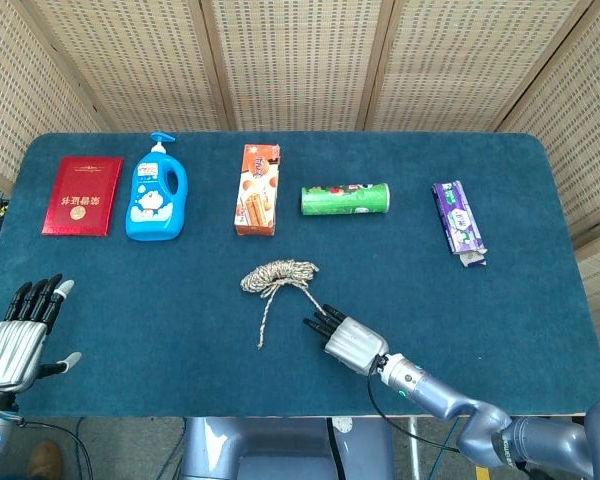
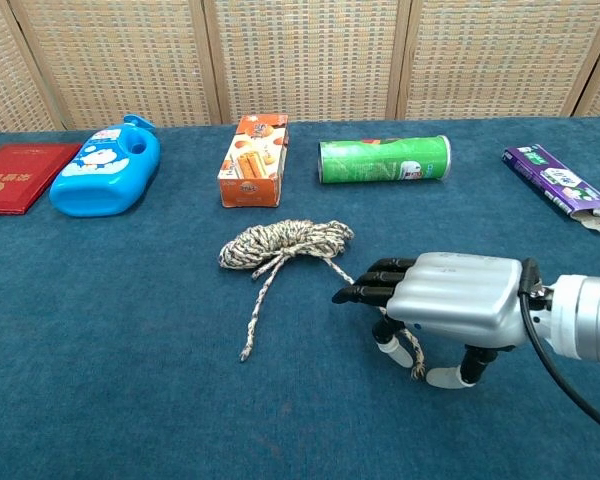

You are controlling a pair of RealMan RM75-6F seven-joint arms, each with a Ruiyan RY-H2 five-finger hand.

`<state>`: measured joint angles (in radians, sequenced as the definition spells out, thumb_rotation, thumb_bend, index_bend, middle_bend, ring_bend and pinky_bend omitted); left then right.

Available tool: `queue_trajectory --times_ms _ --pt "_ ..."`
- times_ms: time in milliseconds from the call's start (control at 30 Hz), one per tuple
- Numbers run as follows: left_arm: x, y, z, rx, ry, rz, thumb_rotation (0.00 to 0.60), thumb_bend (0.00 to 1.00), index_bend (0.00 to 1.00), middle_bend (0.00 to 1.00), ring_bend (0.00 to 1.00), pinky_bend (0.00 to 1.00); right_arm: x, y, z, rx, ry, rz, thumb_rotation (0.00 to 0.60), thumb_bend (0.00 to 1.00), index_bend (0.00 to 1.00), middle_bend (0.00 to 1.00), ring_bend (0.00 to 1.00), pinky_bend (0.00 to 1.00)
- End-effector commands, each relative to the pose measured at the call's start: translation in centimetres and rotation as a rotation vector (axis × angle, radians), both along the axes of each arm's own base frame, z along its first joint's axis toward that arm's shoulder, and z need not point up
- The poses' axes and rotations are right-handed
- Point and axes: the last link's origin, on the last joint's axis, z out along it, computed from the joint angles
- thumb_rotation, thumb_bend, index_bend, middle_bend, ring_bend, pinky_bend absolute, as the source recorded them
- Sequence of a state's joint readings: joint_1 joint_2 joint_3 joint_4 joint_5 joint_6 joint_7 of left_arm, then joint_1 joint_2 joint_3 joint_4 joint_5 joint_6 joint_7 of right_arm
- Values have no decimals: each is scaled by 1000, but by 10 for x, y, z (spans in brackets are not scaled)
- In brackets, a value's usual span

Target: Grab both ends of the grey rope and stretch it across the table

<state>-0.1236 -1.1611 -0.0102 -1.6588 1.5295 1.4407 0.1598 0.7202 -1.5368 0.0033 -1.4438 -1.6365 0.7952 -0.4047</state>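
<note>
The grey rope (image 1: 278,273) lies mid-table as a small coil (image 2: 285,242) with two loose ends trailing toward me. One end (image 2: 244,354) lies free on the left. My right hand (image 1: 347,340) sits low over the other end (image 2: 416,370), palm down, fingers (image 2: 365,292) stretched toward the coil and thumb pointing at the cloth; the strand runs under the palm (image 2: 450,300), and nothing plainly pinches it. My left hand (image 1: 20,335) hovers at the near left corner, fingers spread and empty, far from the rope; the chest view does not show it.
Along the far side of the blue table (image 1: 500,330) lie a red booklet (image 1: 82,195), a blue bottle (image 1: 157,195), an orange box (image 1: 258,190), a green can (image 1: 346,199) and a purple packet (image 1: 457,222).
</note>
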Motion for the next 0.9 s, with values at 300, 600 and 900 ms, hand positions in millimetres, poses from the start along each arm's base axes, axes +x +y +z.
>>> queue_trajectory --times_ms 300,600,900 --pt "0 0 1 1 -5 0 600 0 0 0 0 0 1 -2 -6 -4 17 -20 600 326 533 0 0 0" --pt "0 0 1 0 -7 0 600 0 0 0 0 0 7 0 -13 -3 2 -17 600 399 588 0 0 0" --pt "-1 0 2 0 -11 0 600 0 0 0 0 0 8 0 -14 -14 3 -8 600 446 616 0 0 0"
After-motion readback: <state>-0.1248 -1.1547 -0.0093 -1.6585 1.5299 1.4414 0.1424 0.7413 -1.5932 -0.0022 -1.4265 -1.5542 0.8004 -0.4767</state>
